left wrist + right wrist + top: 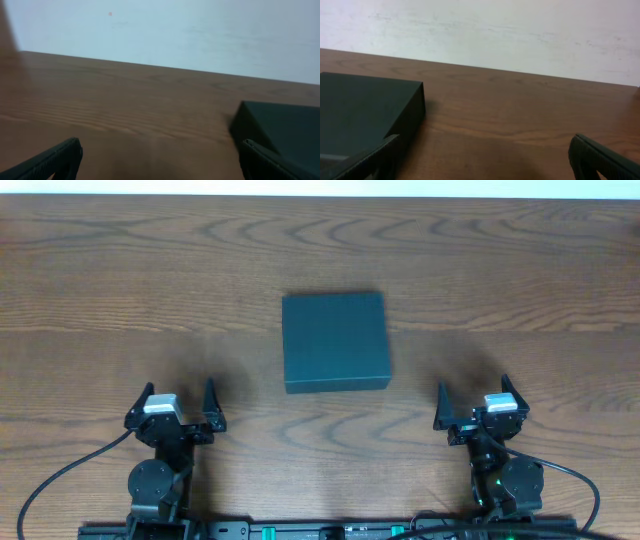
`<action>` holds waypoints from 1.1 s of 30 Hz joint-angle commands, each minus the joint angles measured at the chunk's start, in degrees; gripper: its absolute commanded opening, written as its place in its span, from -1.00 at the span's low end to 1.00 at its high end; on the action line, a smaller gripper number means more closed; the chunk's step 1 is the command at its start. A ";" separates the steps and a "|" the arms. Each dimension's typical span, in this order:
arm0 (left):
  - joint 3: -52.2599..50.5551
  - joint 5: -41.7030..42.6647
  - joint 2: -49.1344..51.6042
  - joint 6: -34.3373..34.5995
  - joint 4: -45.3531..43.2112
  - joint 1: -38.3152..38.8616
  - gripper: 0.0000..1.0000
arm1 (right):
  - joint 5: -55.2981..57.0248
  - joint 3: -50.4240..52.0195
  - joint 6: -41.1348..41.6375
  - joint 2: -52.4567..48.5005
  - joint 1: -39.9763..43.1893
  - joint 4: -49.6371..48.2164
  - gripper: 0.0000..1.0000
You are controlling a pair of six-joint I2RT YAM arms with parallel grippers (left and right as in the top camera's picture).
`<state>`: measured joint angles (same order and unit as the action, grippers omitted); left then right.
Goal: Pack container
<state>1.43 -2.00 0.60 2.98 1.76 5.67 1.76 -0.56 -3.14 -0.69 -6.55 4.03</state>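
my left pincer (178, 398), right pincer (475, 392) wide, empty | container (334, 340) ahead between them, lid down | likely stiff, light: clasp opposite side walls

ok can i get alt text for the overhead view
A closed dark teal container sits at the centre of a wooden table. The left claw and right claw rest open and empty near the bottom edge, one to each side of it, touching nothing.
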 commanded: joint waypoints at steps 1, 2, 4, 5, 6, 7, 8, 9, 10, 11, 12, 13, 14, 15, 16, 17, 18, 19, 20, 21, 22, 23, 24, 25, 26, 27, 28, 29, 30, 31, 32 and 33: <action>-1.20 4.50 -0.50 0.46 2.29 -0.28 0.97 | 0.15 0.24 0.94 0.42 0.52 0.09 0.99; -1.20 4.70 -0.50 0.46 2.29 -0.28 0.97 | 0.15 0.24 0.94 0.42 0.52 0.09 0.98; -1.20 4.81 -0.50 0.44 2.29 -0.31 0.97 | 0.15 0.24 0.96 0.42 0.52 0.09 0.99; -1.20 4.81 -0.50 0.42 2.29 -0.28 0.97 | 0.15 0.24 0.94 0.42 0.52 0.09 0.98; -1.20 4.87 -0.50 0.22 2.29 -0.28 0.97 | 0.15 0.24 0.94 0.42 0.52 0.09 0.98; -1.20 4.87 -0.50 0.17 2.29 -0.31 0.97 | 0.15 0.24 0.94 0.42 0.52 0.09 0.98; -1.20 5.11 -0.50 -0.52 2.29 -0.28 0.97 | 0.15 0.24 0.94 0.42 0.52 0.09 0.98; -1.20 5.79 -0.50 -1.62 2.25 -0.31 0.97 | 0.15 0.24 0.94 0.39 0.52 0.09 0.99; -1.20 6.73 -0.50 -3.26 2.08 -0.31 0.97 | 0.15 0.24 0.94 0.42 0.52 0.09 0.99; -1.20 7.48 -0.50 -4.52 2.03 -0.31 0.97 | 0.15 0.24 0.94 0.42 0.52 0.09 0.98; -1.20 8.22 -0.50 -5.95 2.01 -0.28 0.97 | 0.15 0.24 0.94 0.42 0.52 0.09 0.98; -1.20 8.94 -0.50 -7.23 1.88 -0.31 0.97 | 0.15 0.24 0.94 0.42 0.52 0.09 0.98; -1.20 9.27 -0.50 -8.02 1.86 -0.31 0.97 | 0.15 0.24 0.94 0.42 0.52 0.09 0.99; -1.20 9.49 -0.50 -8.68 1.86 -0.28 0.96 | 0.15 0.24 0.94 0.39 0.52 0.09 0.99; -1.20 9.49 -0.50 -8.76 1.86 -0.28 0.97 | 0.15 0.24 0.94 0.42 0.52 0.09 0.98; -1.20 9.49 -0.50 -8.76 1.86 -0.28 0.97 | 0.15 0.24 0.94 0.42 0.52 0.09 0.99; -1.20 9.49 -0.50 -8.74 1.86 -0.28 0.97 | 0.15 0.24 0.94 0.42 0.52 0.09 0.99; -1.20 9.49 -0.50 -8.74 1.86 -0.28 0.97 | 0.17 0.24 0.94 0.39 0.52 0.09 0.98; -1.20 9.49 -0.50 -8.74 1.86 -0.28 0.97 | 0.15 0.24 0.94 0.42 0.52 0.09 0.98; -1.20 9.49 -0.50 -8.74 1.86 -0.28 0.97 | 0.15 0.24 0.94 0.42 0.52 0.09 0.98; -1.20 9.46 -0.50 -8.74 1.86 -0.28 0.96 | 0.15 0.24 0.94 0.42 0.52 0.09 0.98; -1.20 9.49 -0.50 -8.70 1.86 -0.28 0.97 | 0.15 0.24 0.94 0.42 0.52 0.09 0.98; -1.20 9.46 -0.50 -8.50 1.86 -0.28 0.97 | 0.15 0.24 0.94 0.42 0.52 0.09 0.98; -1.20 9.49 -0.50 -8.31 1.81 -0.28 0.97 | 0.15 0.24 0.94 0.42 0.52 0.09 0.99; -1.20 9.49 -0.50 -8.31 1.79 -0.28 0.96 | 0.15 0.24 0.96 0.42 0.52 0.09 0.99; -1.20 9.44 -0.50 -8.33 1.79 -0.28 0.97 | 0.15 0.24 0.94 0.42 0.52 0.09 0.99; -1.20 9.33 -0.48 -8.33 1.79 -0.28 0.97 | 0.15 0.24 0.94 0.42 0.52 0.09 0.99; -1.20 9.27 -0.48 -8.33 1.79 -0.28 0.97 | 0.15 0.24 0.94 0.42 0.52 0.09 0.99; -1.20 9.27 -0.44 -8.33 1.79 -0.28 0.97 | 0.15 0.24 0.94 0.42 0.52 0.09 0.99; -1.20 9.29 -0.37 -8.33 1.79 -0.28 0.97 | 0.15 0.24 0.96 0.39 0.52 0.09 0.99; -1.20 9.27 -0.37 -8.33 1.79 -0.28 0.97 | 0.15 0.24 0.94 0.42 0.52 0.09 0.99; -1.20 9.27 -0.37 -8.33 1.79 -0.28 0.97 | 0.15 0.24 0.94 0.42 0.52 0.09 0.99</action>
<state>1.45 5.65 0.58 -4.56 2.00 5.67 1.76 -0.56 -3.14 -0.69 -6.55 4.03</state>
